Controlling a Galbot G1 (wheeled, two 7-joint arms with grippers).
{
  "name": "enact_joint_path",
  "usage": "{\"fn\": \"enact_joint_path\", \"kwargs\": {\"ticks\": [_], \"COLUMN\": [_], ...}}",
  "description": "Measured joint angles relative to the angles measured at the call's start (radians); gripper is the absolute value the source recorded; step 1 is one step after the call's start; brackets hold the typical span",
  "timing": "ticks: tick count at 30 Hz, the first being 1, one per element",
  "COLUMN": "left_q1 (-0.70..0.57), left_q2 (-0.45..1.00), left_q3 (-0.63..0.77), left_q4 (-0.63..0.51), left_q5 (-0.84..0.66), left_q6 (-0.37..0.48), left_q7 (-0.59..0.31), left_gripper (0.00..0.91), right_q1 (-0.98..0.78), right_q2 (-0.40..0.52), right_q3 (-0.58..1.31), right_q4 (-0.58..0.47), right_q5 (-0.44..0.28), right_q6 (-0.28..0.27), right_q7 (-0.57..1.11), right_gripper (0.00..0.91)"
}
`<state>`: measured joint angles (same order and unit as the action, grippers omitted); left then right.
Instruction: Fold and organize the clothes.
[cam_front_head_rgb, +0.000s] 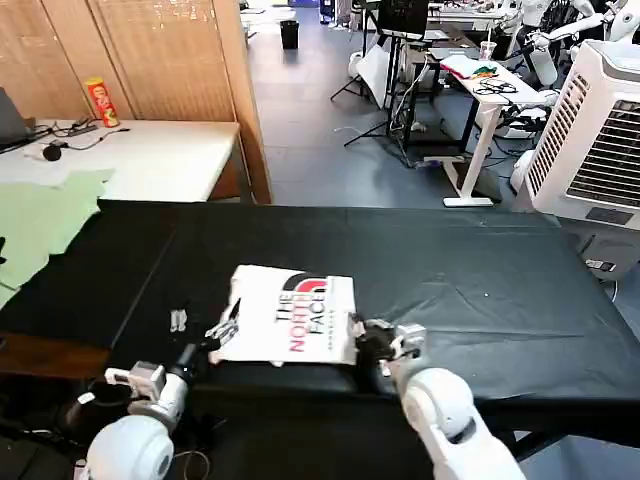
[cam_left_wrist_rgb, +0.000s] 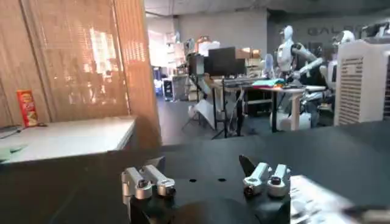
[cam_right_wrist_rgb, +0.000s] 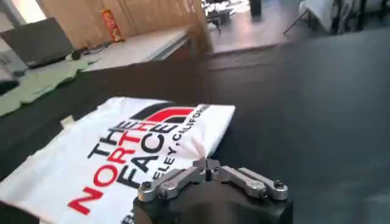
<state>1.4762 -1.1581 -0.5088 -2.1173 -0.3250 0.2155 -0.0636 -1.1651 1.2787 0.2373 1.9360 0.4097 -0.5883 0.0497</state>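
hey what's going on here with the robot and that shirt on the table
A two-armed robot is folding a white cotton T-shirt with a black-and-red logo print, which lies folded into a compact rectangle near the front edge of a black cloth-covered table. The right gripper is shut at the shirt's right edge, apparently pinching the fabric. The left gripper is open at the shirt's left edge. A pale green cloth lies off to the left, untouched.

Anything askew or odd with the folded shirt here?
Mildly. The folded T-shirt lies a little skewed to the near edge of the black table, logo up. The right hand is shut at its near corner; the left hand is open beside it.
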Motion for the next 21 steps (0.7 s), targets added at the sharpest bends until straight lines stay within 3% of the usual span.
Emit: {"fn": "enact_joint_path", "kwargs": {"ticks": [8, 21], "left_q1": [0.022, 0.127], "left_q2": [0.002, 0.038], "left_q3": [-0.011, -0.010], "left_q4": [0.005, -0.079], "left_q5": [-0.037, -0.066], "left_q6": [-0.029, -0.043], "left_q7": [-0.027, -0.129], "left_gripper": [0.878, 0.878], "right_q1": [-0.075, -0.389], "right_q2": [-0.062, -0.051], "right_q3": [0.026, 0.101], "right_q4": [0.074, 0.185], "right_q5": [-0.103, -0.273], "right_q6": [0.110, 0.488], "right_q7": [0.022, 0.077], "right_gripper": [0.878, 0.878]}}
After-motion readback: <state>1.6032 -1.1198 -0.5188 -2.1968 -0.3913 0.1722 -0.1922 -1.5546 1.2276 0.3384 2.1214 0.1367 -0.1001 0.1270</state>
